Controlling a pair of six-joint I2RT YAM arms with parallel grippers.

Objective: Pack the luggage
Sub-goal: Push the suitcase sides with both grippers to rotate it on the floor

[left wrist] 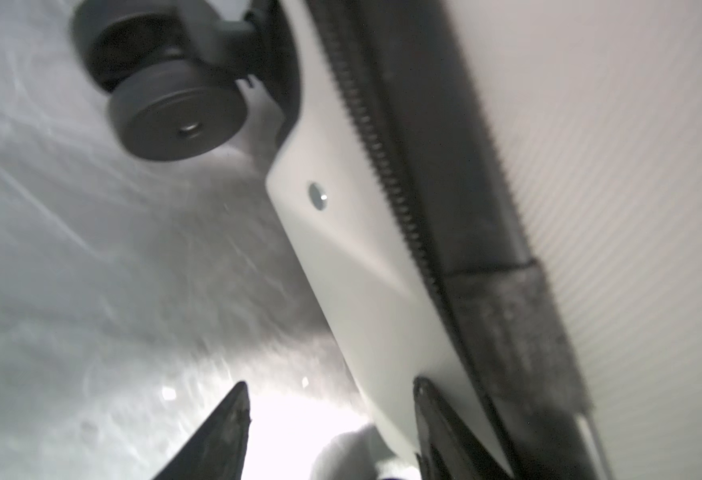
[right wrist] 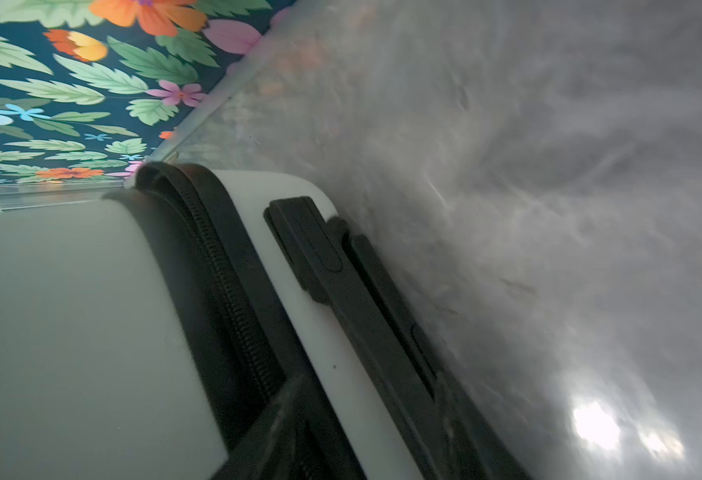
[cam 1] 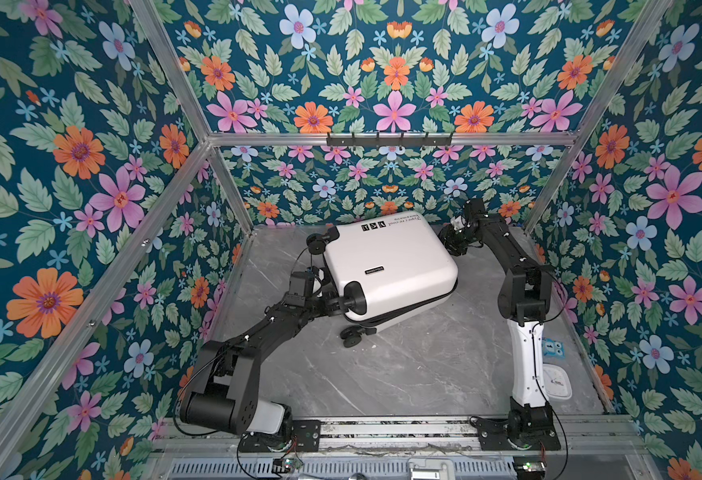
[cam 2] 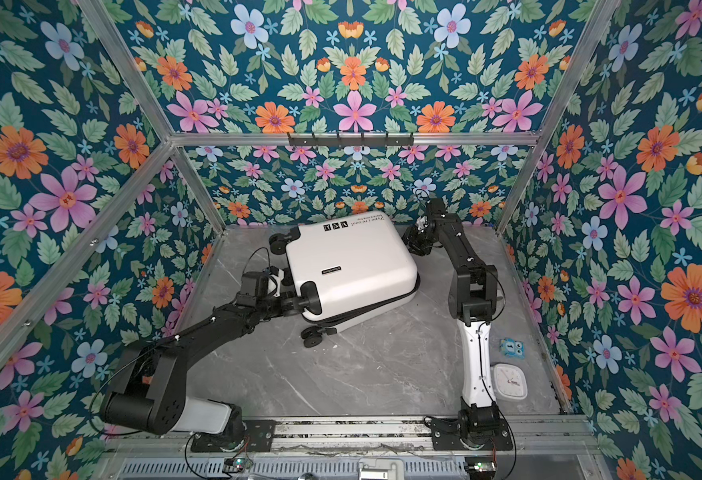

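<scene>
left hand [left wrist: 332, 392] at wheel end of luggage [cam 1: 386, 266], fingers apart at middling width, one fingertip [left wrist: 424, 399] against the lower shell rim, holding nothing; luggage at its 2 o'clock. luggage flat on bench [cam 1: 403, 374], mid-back, long axis 8 to 2 o'clock, top shell skewed off bottom, zip undone. right hand [cam 1: 451, 244] just beside handle end, luggage at its 8 o'clock, about half open. both about equally near; squaring shells probably next
</scene>
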